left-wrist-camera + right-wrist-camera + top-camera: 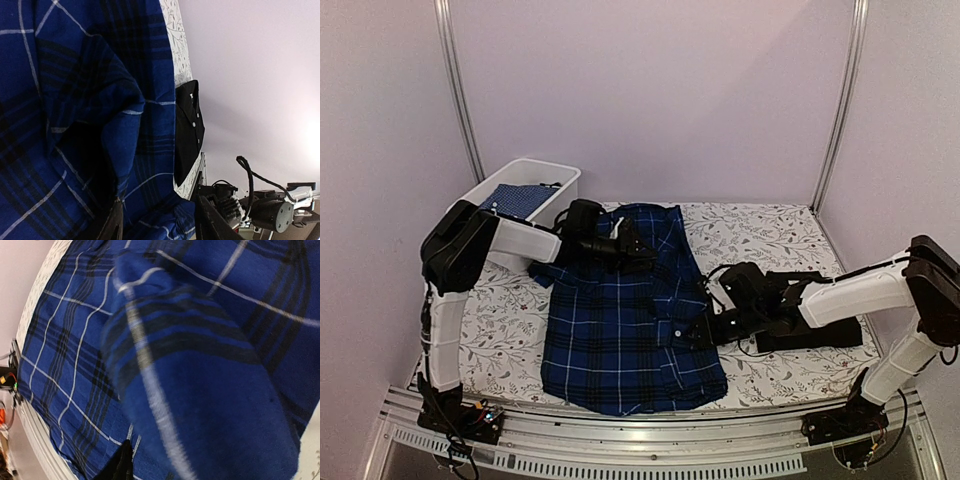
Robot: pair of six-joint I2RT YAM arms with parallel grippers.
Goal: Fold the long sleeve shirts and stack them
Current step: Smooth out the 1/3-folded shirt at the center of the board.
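Note:
The navy-and-blue plaid shirt (620,340) lies spread in the middle of the table. My left gripper (638,255) hovers over its upper part. In the left wrist view (157,222) the fingers (112,225) stand apart, with a raised fold of plaid cloth (75,75) between them. My right gripper (705,328) is at the shirt's right edge. Blurred plaid cloth (200,390) bulges over the gripper (160,465). One finger (120,465) shows at the bottom and the other is hidden. The black shirt (835,338) lies folded under my right arm, and it also shows in the left wrist view (187,130).
A white bin (535,170) stands at the back left with a blue dotted cloth (515,200) in it. The table has a floral cover (780,235). Metal frame posts rise at the back corners. The right arm (270,210) shows beyond the table edge.

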